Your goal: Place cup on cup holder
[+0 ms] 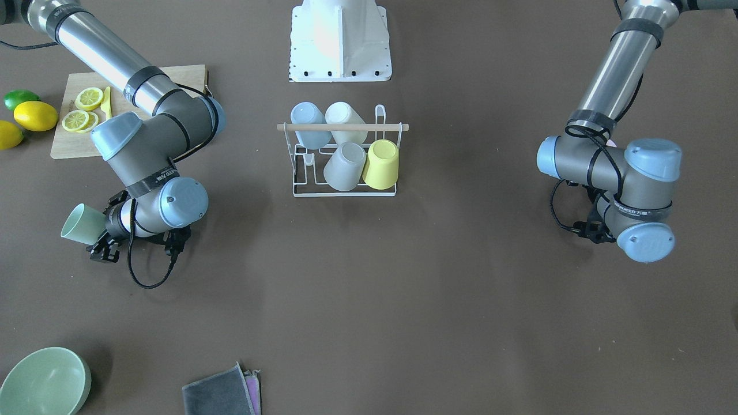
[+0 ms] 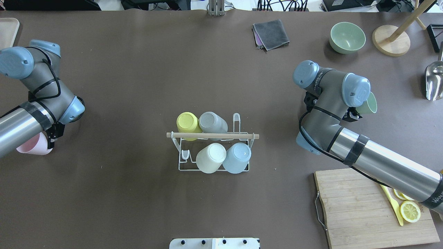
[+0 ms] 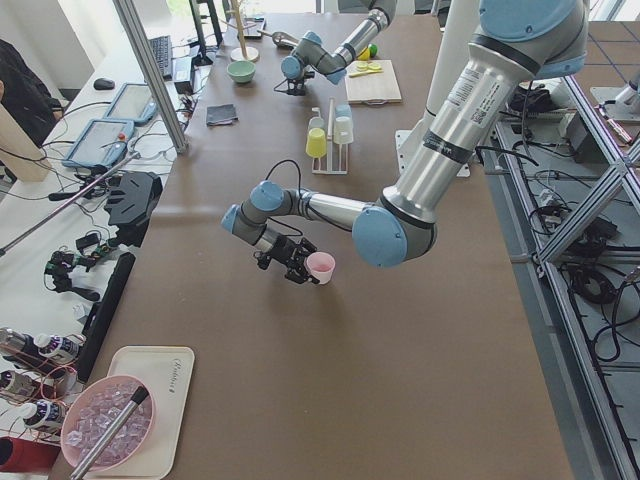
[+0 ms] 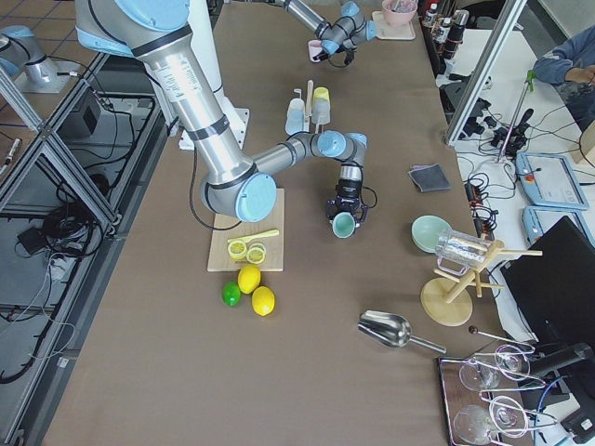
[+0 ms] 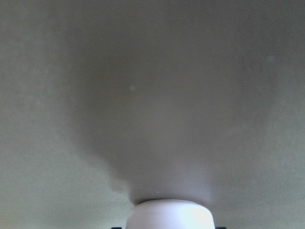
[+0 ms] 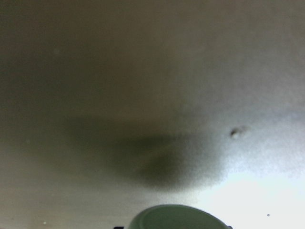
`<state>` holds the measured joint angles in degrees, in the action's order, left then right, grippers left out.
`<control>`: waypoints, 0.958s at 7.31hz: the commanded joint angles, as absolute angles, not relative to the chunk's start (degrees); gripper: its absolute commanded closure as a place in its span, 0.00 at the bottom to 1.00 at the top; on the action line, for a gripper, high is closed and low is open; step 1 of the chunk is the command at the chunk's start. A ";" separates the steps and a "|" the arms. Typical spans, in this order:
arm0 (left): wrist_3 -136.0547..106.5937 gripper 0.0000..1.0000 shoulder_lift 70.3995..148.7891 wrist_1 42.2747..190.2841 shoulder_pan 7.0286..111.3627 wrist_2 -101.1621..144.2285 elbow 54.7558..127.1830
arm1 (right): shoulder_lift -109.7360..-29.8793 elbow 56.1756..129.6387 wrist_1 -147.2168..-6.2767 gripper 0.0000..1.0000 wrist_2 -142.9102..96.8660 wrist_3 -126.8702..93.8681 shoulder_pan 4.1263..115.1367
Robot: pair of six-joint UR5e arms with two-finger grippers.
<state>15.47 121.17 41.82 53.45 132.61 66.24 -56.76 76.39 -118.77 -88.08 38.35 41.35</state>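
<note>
Gripping a pink cup (image 3: 321,266): L gripper (image 3: 303,271), jaws clamped. R gripper (image 1: 99,233) jaws closing on a green cup (image 1: 79,222); cup holder (image 2: 213,135) betw. them.

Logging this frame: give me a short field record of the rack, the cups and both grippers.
Cup holder: table centre, upright
Cups on it: four, upside down: yellow cup, grey cup, cream cup, blue cup
Bare prongs: two, at opposite corners
Left gripper: shut on pink cup, well clear of the holder
Right gripper: closing on green cup, also clear of the holder
Task state: neither gripper's cup placed yet
</note>
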 commanded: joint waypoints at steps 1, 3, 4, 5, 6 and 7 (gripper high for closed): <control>22.62 1.00 121.46 36.85 54.22 130.61 69.51 | -56.87 76.73 -118.65 1.00 -87.28 45.05 44.80; 25.22 1.00 121.47 35.51 57.29 129.82 75.37 | -56.95 79.00 -118.65 1.00 -87.28 49.29 48.06; 24.88 1.00 121.46 35.68 58.44 128.86 78.19 | -57.65 81.88 -118.13 1.00 -87.45 50.26 49.12; 24.70 1.00 121.81 35.77 60.27 128.06 79.09 | -59.57 86.09 -117.86 1.00 -87.89 50.10 49.48; 25.13 1.00 121.99 35.77 62.12 126.49 80.67 | -62.64 91.88 -115.86 1.00 -88.06 50.18 50.27; 24.70 1.00 123.82 35.34 62.05 125.17 80.60 | -64.93 95.41 -111.92 1.00 -91.02 50.01 51.14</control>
